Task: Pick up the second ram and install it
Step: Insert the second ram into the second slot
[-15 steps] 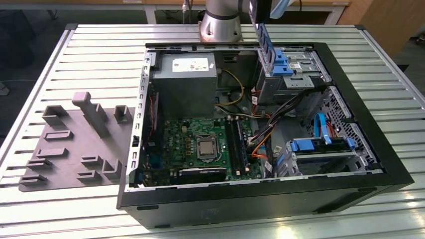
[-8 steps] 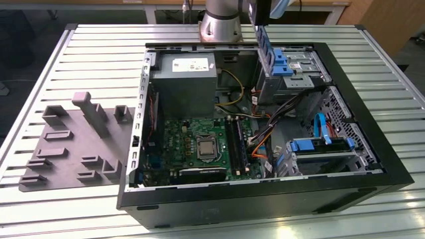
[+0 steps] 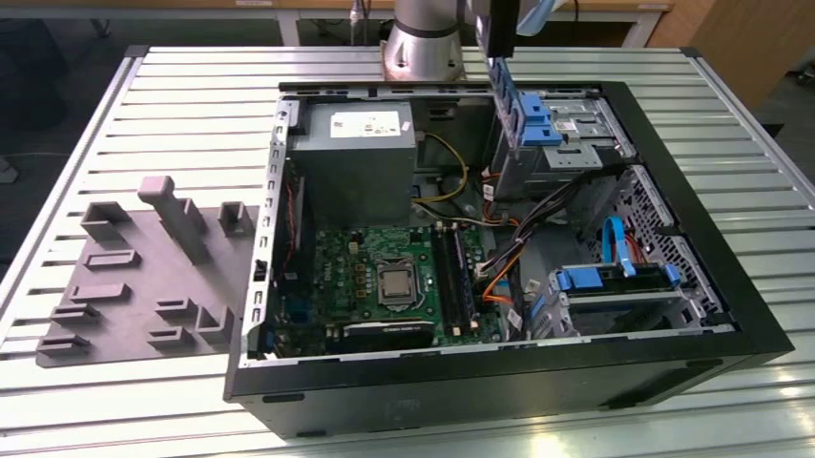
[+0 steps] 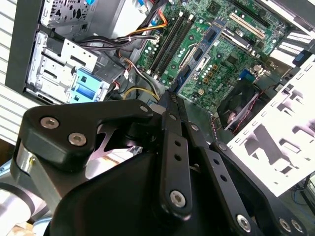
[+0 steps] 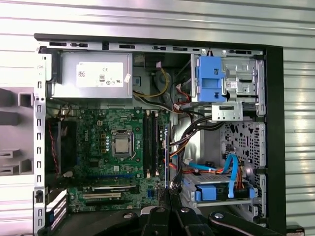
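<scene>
Gripped a thin, narrow blue-green circuit-board stick, the second ram (image 3: 501, 91), by its upper end in the black metal tool (image 3: 498, 48), clamped shut on it. Hung upright above the open black computer case (image 3: 510, 382), clear of the large green motherboard (image 3: 382, 277) and its dark memory slots (image 3: 455, 277). Showed a grey moulded plastic tray (image 3: 128, 286) beside the case on the slatted metal bench (image 3: 191, 95).

You have an open black computer case (image 3: 510, 382) on the slatted metal counter (image 3: 191, 95), with a grey moulded plastic tray (image 3: 128, 320) just beside it at the exterior view's left. Inside sit a square green motherboard (image 3: 338, 277) and a grey power-supply box (image 3: 350, 162).
</scene>
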Tool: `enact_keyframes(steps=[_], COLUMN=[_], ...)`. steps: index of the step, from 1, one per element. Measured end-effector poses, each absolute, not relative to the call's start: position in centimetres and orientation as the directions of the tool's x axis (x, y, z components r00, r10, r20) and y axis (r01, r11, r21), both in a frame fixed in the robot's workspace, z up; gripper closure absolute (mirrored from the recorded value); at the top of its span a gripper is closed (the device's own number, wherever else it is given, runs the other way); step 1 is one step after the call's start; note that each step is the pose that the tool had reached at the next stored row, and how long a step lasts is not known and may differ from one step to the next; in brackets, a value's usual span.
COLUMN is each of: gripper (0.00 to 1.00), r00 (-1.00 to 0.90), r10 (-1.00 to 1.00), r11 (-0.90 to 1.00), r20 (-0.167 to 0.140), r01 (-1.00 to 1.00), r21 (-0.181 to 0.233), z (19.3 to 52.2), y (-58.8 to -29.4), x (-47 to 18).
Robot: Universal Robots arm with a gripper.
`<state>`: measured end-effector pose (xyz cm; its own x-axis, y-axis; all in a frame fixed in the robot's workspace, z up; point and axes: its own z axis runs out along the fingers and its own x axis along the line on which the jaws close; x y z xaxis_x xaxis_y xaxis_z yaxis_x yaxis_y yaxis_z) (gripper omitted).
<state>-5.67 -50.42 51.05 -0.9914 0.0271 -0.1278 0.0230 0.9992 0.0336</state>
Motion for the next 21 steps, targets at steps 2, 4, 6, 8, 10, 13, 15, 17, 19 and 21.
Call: enact_keyframes(steps=[2,4,6,8,10,13,15,17,19,21], gripper=[0.89,0.89,0.89,0.89,0.89,0.89,0.89,0.89,0.89,0.89], r00=[-0.991,-0.991,-0.991,-0.991,-0.991,-0.991,-0.991,-0.991,-0.991,-0.991], r10=[0.027,0.027,0.027,0.027,0.027,0.027,0.027,0.027,0.027,0.027], r11=[0.999,0.999,0.999,0.999,0.999,0.999,0.999,0.999,0.999,0.999], r20=[-0.128,-0.128,-0.128,-0.128,-0.128,-0.128,-0.128,-0.128,-0.128,-0.128], r01=[0.023,0.023,0.023,0.023,0.023,0.023,0.023,0.023,0.023,0.023], r21=[0.033,0.033,0.032,0.032,0.032,0.032,0.032,0.032,0.032,0.032], z=[50.9,50.77,50.67,50.58,50.51,50.36,50.31,50.26,50.22,50.18], y=[-50.42,-50.42,-50.42,-50.42,-50.42,-50.42,-50.42,-50.42,-50.42,-50.42], x=[-5.67,-5.67,-5.67,-5.67,-5.67,-5.67,-5.67,-5.67,-5.67,-5.67])
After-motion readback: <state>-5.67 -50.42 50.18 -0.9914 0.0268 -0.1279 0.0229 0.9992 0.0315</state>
